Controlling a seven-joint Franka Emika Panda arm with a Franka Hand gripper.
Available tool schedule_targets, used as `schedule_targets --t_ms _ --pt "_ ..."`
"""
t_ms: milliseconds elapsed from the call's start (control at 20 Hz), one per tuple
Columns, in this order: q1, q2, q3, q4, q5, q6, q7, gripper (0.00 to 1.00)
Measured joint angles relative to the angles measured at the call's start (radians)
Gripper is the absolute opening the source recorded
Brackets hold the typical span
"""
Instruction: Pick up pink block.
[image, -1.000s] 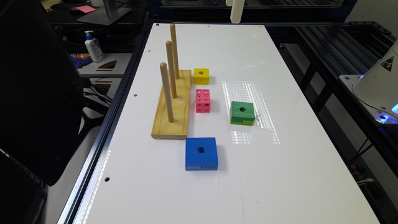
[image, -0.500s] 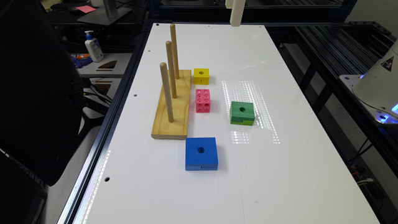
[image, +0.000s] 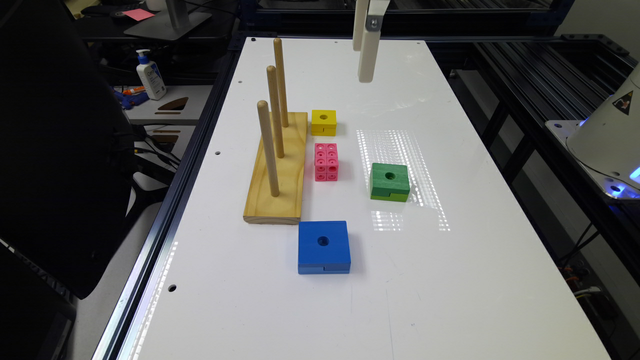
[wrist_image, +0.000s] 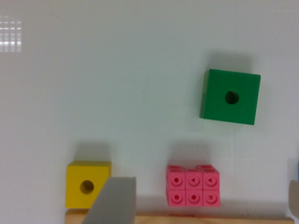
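Note:
The pink block (image: 326, 161) (wrist_image: 193, 185), made of small joined cubes with round holes, lies flat on the white table (image: 450, 280) beside the wooden peg base (image: 280, 165). It sits between the yellow block (image: 323, 122) and the blue block (image: 323, 246). My gripper (image: 363, 62) (wrist_image: 208, 183) hangs in the air over the far part of the table, well above and beyond the pink block. In the wrist view one grey finger (wrist_image: 114, 201) and a sliver of the other stand wide apart, open, with nothing held.
A green block (image: 389, 181) (wrist_image: 231, 96) lies to the exterior view's right of the pink block. Three upright pegs (image: 274, 112) rise from the wooden base. A dark chair and a side table with a bottle (image: 150, 75) stand off the exterior view's left edge.
The gripper has come down and forward into fuller view over the far part of the table. The blocks have not moved.

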Motion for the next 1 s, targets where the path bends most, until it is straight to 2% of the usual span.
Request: schedule_targets --t_ms 100,400,750,1000 --pt "0.0 0.01 0.0 -0.005 0.0 0.006 0.0 1.0" --pt "0.0 0.063 0.001 -0.009 0.0 0.06 0.0 1.0" --pt "0.0 0.083 0.002 -0.01 0.0 0.071 0.0 1.0" --pt "0.0 0.15 0.002 -0.02 -0.0005 0.147 0.0 1.0"
